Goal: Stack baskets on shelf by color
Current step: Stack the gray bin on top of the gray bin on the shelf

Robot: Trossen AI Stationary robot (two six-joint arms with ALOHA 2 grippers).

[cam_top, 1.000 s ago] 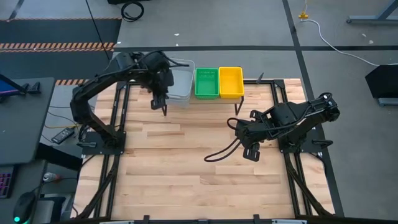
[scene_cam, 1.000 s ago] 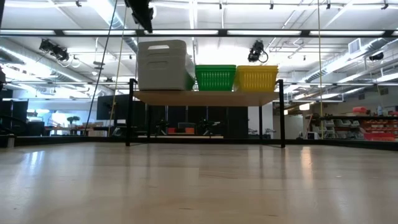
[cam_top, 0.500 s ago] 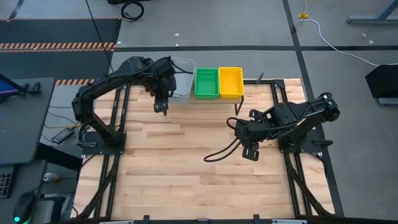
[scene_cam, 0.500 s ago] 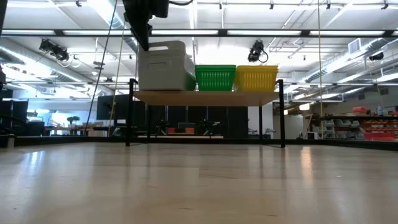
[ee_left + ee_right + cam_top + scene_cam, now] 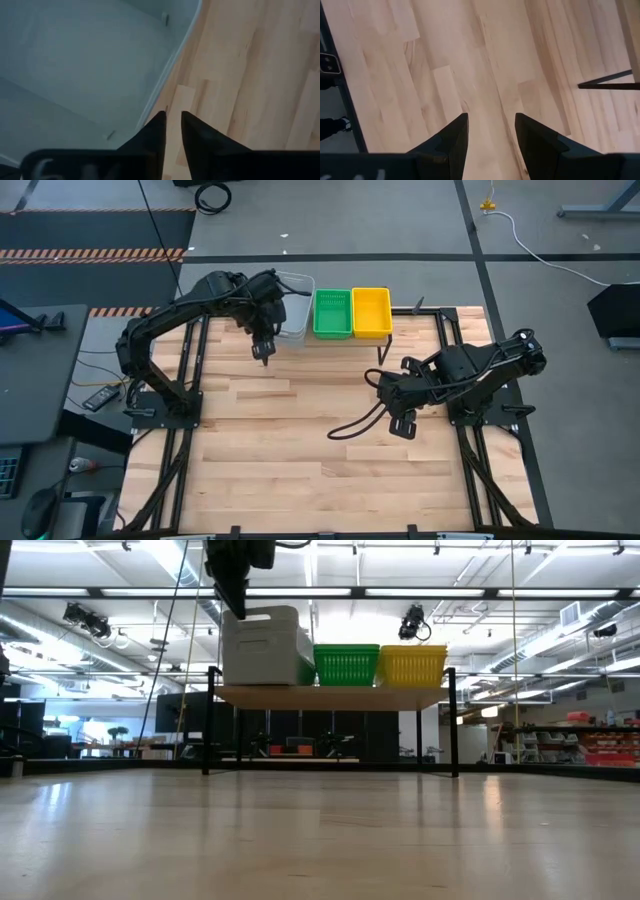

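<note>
Since the picture a second ago, the left gripper (image 5: 265, 356) has lowered a little by the grey basket's front left corner, and from half a second ago it has hardly moved. Its two dark fingers (image 5: 159, 134) stand nearly pressed together, with only a thin slit between them and nothing held. It hangs in the air just in front of the grey baskets (image 5: 291, 315), with the basket's rounded corner and smooth pale floor right ahead of it in the left wrist view.

The grey baskets (image 5: 263, 646) sit nested as one tall pale stack at the left end of the shelf (image 5: 330, 696). Beside them stands the green stack (image 5: 332, 313), its sides finely perforated, and touching that the yellow stack (image 5: 371, 311) of the same size. All three rest on the light plank top, which stands on thin black legs at the far edge of the table (image 5: 300, 460).

The right gripper (image 5: 404, 424) waits well apart over the table's right half, its fingers (image 5: 452, 137) spread and empty above bare wood.
</note>
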